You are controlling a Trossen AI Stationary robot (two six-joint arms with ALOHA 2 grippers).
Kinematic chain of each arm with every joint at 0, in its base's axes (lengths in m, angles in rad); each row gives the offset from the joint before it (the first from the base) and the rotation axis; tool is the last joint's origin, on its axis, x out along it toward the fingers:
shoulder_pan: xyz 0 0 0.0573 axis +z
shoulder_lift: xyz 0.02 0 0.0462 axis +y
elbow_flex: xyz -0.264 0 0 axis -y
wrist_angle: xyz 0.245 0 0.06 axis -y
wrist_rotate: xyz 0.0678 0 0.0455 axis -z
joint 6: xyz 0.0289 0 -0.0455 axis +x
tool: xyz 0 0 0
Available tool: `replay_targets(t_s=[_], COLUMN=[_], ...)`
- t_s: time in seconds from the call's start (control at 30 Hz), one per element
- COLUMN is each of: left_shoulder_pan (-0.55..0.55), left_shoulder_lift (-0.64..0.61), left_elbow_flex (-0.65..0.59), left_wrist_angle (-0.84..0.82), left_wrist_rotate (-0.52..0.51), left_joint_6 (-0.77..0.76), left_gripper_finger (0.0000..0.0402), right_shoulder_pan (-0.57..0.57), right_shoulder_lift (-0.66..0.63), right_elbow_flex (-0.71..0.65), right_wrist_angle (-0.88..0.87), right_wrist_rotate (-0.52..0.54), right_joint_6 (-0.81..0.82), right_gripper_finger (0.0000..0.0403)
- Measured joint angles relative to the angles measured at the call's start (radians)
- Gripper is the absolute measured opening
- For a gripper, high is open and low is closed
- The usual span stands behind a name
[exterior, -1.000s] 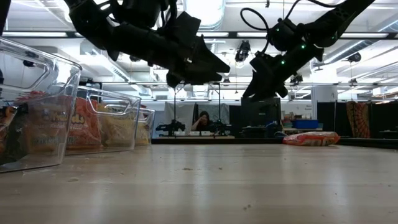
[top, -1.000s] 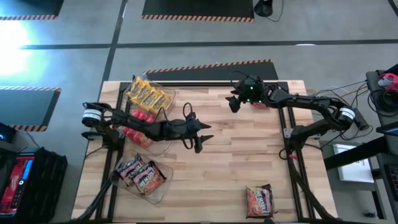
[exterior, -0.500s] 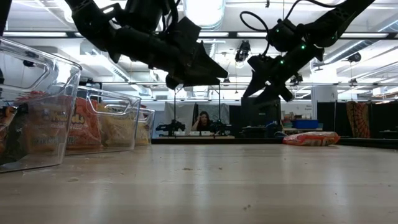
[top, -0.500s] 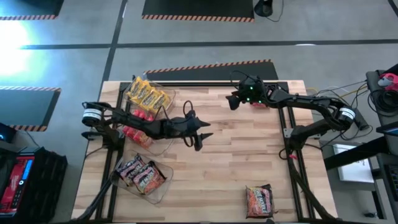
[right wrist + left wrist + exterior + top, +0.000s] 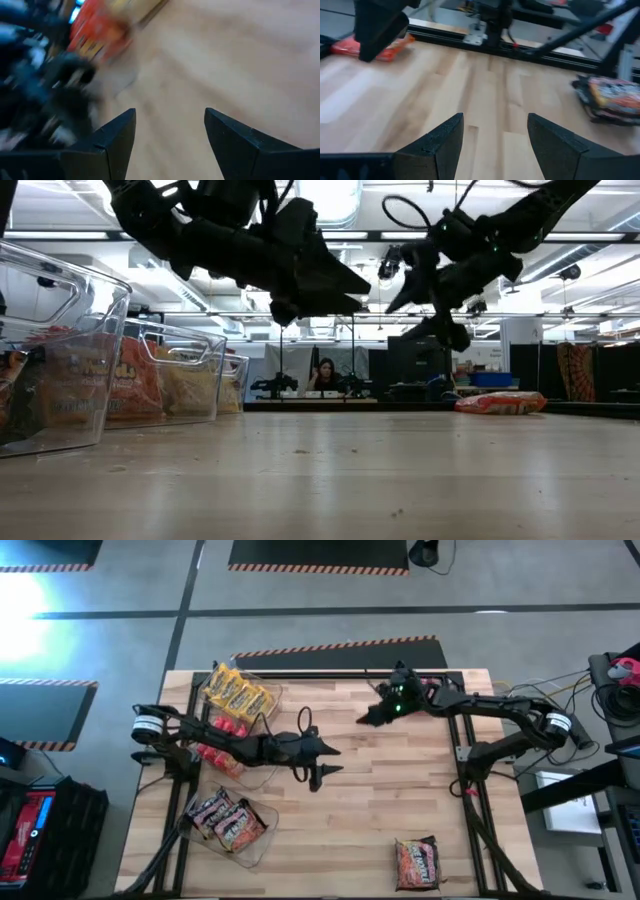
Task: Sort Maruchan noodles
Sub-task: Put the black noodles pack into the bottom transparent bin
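Note:
Two Maruchan packets lie loose on the table. An orange one (image 5: pixel 500 402) lies flat by the far edge, also in the left wrist view (image 5: pixel 385 49). A dark, orange-printed one (image 5: pixel 417 862) lies flat near the near right corner. My right gripper (image 5: pixel 366 717) hangs open above the table's far middle, just left of the orange packet. My left gripper (image 5: pixel 320 768) hangs open over the table's middle and holds nothing. Other packets sit sorted in three clear bins on the left.
Three clear bins stand along the left side: yellow packets (image 5: pixel 238 692) at the far end, red ones (image 5: pixel 218 740) under the left arm, dark ones (image 5: pixel 228 820) nearest. Bare wood lies between the grippers and the near edge. A person sits far behind the table (image 5: pixel 326 374).
My right gripper has turned about its wrist and swung a little toward the table's left and near side, away from the orange packet; its view now faces the left arm and the bins. The left gripper has stayed almost where it was. No packet has moved.

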Motion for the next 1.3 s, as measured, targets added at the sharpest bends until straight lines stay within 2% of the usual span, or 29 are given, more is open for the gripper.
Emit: replay_targets(t_s=[0.17,0.33,0.53,0.87,1.0,1.1,1.23,1.3], left_shoulder_pan=[-0.007,-0.007,-0.009,-0.011,-0.028,-0.055,-0.1,-0.117], left_shoulder_lift=[0.0,0.0,0.0,-0.001,0.003,0.033,0.109,0.151], left_elbow_flex=[0.0,0.0,-0.001,-0.039,-0.04,-0.04,-0.023,0.003], left_wrist_angle=[-0.026,-0.067,-0.1,-0.099,-0.074,0.0,0.103,0.145], left_wrist_rotate=[0.033,0.033,0.04,0.051,0.055,0.056,0.065,0.101], left_joint_6=[0.0,0.0,0.0,-0.021,-0.038,-0.038,-0.036,-0.033], left_gripper_finger=[0.0203,0.0203,0.0203,0.0203,0.0203,0.0203,0.0203,0.0203], right_shoulder_pan=[0.182,0.378,0.613,0.977,1.092,1.173,1.276,1.315], right_shoulder_lift=[-0.016,-0.03,-0.057,-0.058,-0.058,-0.057,-0.042,-0.018], right_elbow_flex=[0.0,0.0,0.005,0.177,0.274,0.325,0.359,0.368], right_wrist_angle=[-0.002,-0.088,-0.208,-0.519,-0.748,-0.867,-0.869,-0.871], right_wrist_rotate=[0.034,0.156,0.291,0.436,0.448,0.409,0.377,0.374], right_joint_6=[0.102,0.243,0.513,0.942,1.089,1.199,1.298,1.334], right_gripper_finger=[0.0224,0.0224,0.0224,0.0224,0.0224,0.0224,0.0224,0.0224])
